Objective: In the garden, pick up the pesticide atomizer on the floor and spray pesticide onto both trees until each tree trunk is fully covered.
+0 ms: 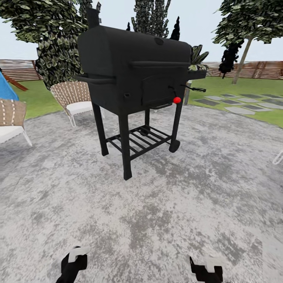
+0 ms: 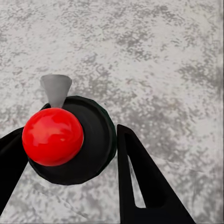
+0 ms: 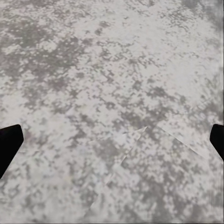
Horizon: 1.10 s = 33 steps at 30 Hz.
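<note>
Two tool states: left tool (image 2: 70,163) clamps pesticide atomizer (image 2: 74,140), right tool (image 3: 112,140) spread wide above floor (image 3: 112,70).

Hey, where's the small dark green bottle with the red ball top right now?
The dark green bottle with the red ball top sits between the left gripper fingers in the left wrist view, above the grey mottled paved floor.

no readable text, labels, numbers, signs
</note>
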### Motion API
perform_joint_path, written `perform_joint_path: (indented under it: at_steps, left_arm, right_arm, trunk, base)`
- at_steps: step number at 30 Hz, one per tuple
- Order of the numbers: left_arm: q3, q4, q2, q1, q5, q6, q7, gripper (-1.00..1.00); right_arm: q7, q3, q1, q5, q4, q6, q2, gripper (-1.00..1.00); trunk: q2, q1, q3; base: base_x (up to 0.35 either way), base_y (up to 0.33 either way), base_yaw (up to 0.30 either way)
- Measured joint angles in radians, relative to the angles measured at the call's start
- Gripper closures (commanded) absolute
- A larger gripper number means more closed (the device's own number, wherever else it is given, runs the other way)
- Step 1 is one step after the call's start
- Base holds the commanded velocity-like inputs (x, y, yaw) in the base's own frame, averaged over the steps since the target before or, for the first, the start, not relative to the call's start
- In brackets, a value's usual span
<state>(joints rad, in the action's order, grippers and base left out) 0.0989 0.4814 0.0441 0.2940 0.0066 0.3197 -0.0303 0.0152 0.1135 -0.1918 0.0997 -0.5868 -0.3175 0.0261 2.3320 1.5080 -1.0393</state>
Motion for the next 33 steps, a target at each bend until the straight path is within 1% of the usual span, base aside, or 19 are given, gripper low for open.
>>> perform_joint_path:
  at_steps: [28, 33]
  left_arm:
    - [0.002, 0.002, 0.002, -0.001, 0.003, -0.001, 0.002, 1.0]
    - [0.001, 0.002, 0.001, -0.001, 0.001, -0.001, 0.004, 1.0]
  right_arm:
    - [0.0, 0.0, 0.0, 0.0, 0.0, 0.0, 0.0, -1.0]
    - [0.0, 0.0, 0.0, 0.0, 0.0, 0.0, 0.0, -1.0]
  trunk:
    - [0.0, 0.0, 0.014]
    - [0.0, 0.0, 0.014]
  base:
    - [0.0, 0.0, -0.266]
    - [0.108, 0.0, -0.277]
